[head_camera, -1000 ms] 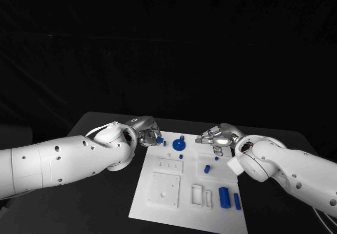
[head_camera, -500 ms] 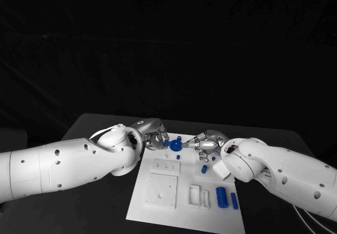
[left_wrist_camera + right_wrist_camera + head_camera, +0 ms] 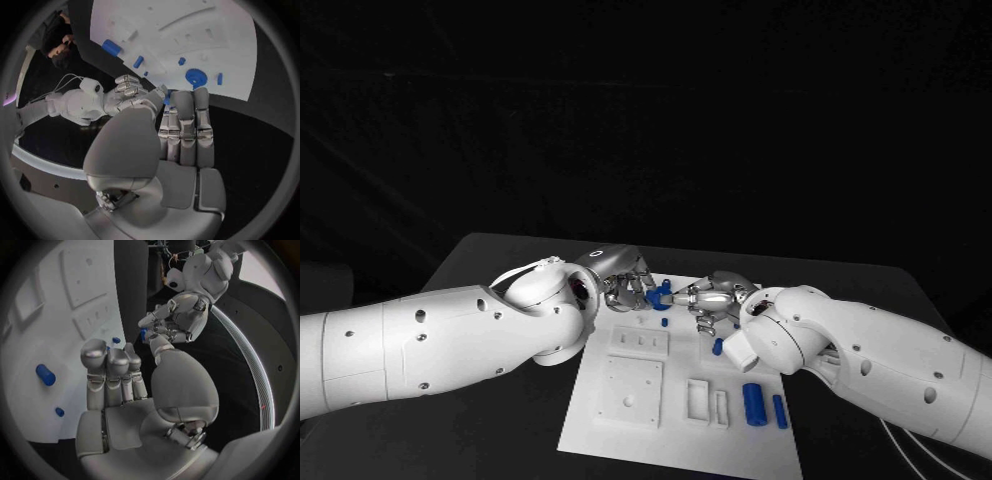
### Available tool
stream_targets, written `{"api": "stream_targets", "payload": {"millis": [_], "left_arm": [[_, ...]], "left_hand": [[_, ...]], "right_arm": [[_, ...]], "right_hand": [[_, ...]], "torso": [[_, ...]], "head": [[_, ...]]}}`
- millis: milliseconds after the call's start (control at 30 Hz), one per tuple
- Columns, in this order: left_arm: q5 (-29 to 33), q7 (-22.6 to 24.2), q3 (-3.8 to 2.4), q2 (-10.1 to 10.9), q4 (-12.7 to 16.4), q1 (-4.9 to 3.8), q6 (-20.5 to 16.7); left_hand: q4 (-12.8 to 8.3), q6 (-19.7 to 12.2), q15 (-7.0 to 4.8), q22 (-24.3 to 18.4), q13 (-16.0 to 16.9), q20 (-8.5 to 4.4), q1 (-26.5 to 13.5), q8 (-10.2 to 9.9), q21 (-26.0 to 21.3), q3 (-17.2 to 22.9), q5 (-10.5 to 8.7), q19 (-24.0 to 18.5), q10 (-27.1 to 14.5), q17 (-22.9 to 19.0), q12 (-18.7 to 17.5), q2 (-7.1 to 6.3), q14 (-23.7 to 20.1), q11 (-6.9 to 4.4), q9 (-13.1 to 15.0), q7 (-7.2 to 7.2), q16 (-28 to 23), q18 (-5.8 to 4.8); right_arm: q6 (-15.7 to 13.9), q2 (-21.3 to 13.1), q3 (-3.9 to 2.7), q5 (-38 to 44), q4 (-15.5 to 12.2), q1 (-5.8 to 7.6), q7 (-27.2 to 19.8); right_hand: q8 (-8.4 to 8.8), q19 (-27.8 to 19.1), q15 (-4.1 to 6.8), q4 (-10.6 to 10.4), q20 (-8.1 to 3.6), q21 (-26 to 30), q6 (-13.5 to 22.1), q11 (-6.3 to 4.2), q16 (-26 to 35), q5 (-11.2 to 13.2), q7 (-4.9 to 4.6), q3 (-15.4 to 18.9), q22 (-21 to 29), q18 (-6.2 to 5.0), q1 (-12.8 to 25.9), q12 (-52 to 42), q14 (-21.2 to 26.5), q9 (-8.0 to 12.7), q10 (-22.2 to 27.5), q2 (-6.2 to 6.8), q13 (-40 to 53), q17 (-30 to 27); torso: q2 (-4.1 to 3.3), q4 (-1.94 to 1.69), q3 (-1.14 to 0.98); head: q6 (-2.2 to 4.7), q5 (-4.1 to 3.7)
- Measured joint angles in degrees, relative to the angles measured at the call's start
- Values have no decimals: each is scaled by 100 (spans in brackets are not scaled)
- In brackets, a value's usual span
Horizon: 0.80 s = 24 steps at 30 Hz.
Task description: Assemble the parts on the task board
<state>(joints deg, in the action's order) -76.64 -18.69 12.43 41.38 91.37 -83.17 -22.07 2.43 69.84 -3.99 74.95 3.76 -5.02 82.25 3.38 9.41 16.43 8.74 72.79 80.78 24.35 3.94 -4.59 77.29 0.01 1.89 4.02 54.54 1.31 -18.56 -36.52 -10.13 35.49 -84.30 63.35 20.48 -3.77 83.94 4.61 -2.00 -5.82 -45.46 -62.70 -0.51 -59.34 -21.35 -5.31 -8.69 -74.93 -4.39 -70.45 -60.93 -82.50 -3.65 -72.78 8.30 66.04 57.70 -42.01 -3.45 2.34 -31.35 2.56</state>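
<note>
The white task board (image 3: pixel 632 395) lies in the middle of the black table. My left hand (image 3: pixel 623 284) hovers over the board's far edge and pinches a small blue part (image 3: pixel 144 334) between thumb and fingers. My right hand (image 3: pixel 702 298) faces it, its thumb reaching up to that part and its fingers held apart from the thumb. The two hands nearly touch. A blue gear (image 3: pixel 195 77) rests flat on the board just beyond my left fingertips (image 3: pixel 185 97), with a small blue peg (image 3: pixel 219 78) beside it.
Other blue pieces lie on the board: a short cylinder (image 3: pixel 718 346), a large cylinder (image 3: pixel 756 403), a thin bar (image 3: pixel 779 410) and a tiny peg (image 3: pixel 665 321). White raised blocks and recesses (image 3: pixel 632 390) fill the board's near left. Black table (image 3: pixel 488 260) surrounds it.
Both hands have closed in on each other over the board's far edge; the right hand swung left from the board's right side. The whole view also shifted slightly.
</note>
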Motion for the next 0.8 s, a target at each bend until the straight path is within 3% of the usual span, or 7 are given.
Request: {"api": "stream_targets", "payload": {"millis": [800], "left_arm": [[7, -1, -1, -31, 44, -1, 3]], "left_hand": [[-5, 2, 1, -2, 1, 0, 37, 0, 0, -28, 15, 0, 0, -1, 0, 21, 0, 0, 0, 2, 0, 0]], "right_arm": [[-32, 106, 6, -89, 53, 1, -15]], "right_hand": [[0, 0, 0, -69, 0, 0, -1, 0, 0, 4, 1, 101, 1, 1, -6, 0, 0, 0, 0, -54, -4, 1]], "torso": [[2, 7, -3]], "head": [[-9, 5]]}}
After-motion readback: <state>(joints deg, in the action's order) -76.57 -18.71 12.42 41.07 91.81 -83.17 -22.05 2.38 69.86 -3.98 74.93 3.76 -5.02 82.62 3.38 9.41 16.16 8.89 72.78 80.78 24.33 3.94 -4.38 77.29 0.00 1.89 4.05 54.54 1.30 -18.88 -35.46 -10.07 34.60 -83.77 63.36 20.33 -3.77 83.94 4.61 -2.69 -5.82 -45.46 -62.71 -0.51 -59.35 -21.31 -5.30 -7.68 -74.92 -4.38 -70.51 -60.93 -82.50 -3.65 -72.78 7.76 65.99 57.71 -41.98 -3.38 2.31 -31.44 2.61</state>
